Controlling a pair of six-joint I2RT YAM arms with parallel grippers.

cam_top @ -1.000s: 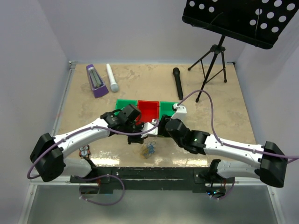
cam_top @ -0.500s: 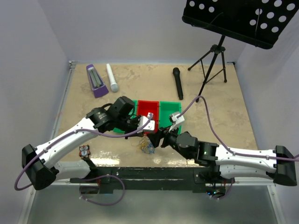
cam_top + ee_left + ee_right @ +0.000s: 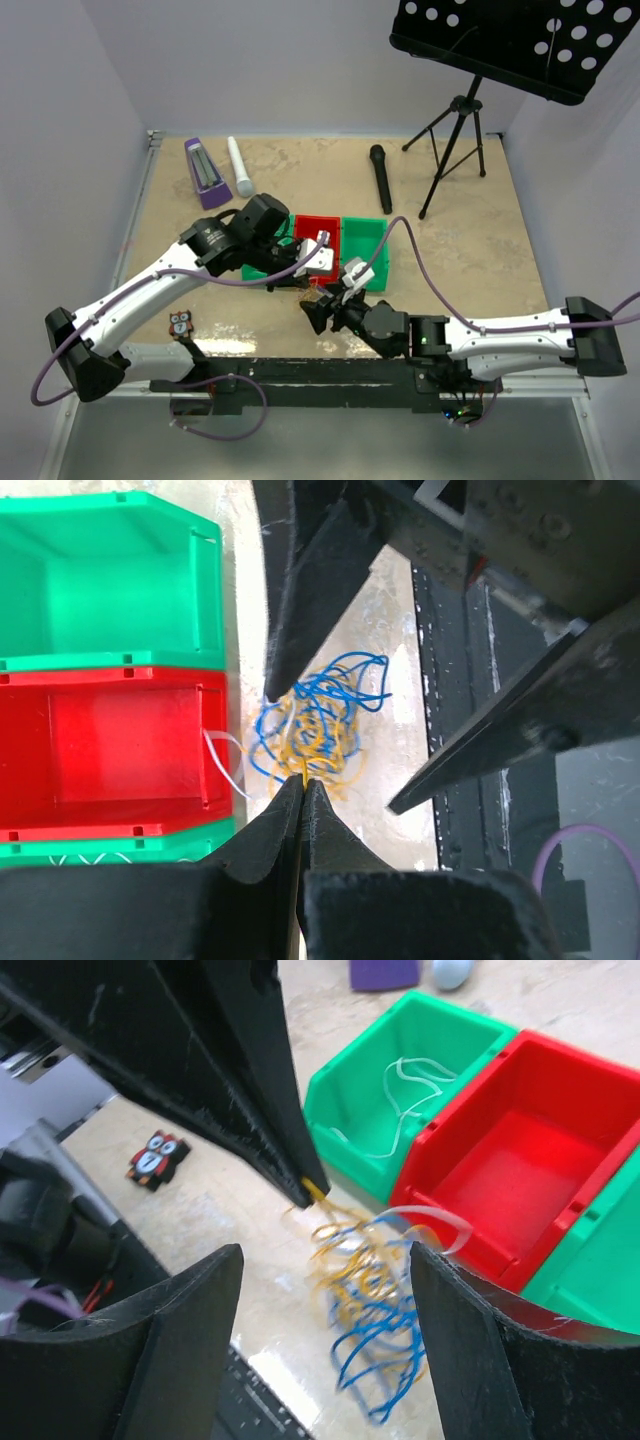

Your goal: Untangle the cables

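**Left pinches a strand, right comes in wide**

Both arms have shifted in the last second: the left gripper (image 3: 303, 785) has risen, lifting the wires, and the right arm has raised and turned its gripper over the near part of the beige, stone-patterned table (image 3: 450, 200), so that the right gripper (image 3: 325, 1335) now faces the bundle from the other side.

The thin, thread-like blue, orange-yellow and white cables (image 3: 318, 720) hang as one loose tangle just in front of the open red plastic bin (image 3: 120, 730), between the two grippers. Beside that bin stands a green plastic bin (image 3: 345, 1100) with a loose white wire already in it. The left jaws are pressed together on an orange-yellow strand (image 3: 316, 1192) at the edge of the knot, and the rest trails from that pinch. A white strand (image 3: 225, 758) arcs toward the red bin's wall. The right jaws stand wide apart and hold nothing.

These wires look almost weightless and springy, so they will likely drag along as one clump rather than slide apart. The next grip probably belongs on the outer blue loops, well away from the left pinch, taking one colour only. Pulling hard risks tightening the knot; a slow, steady pull should suit better.
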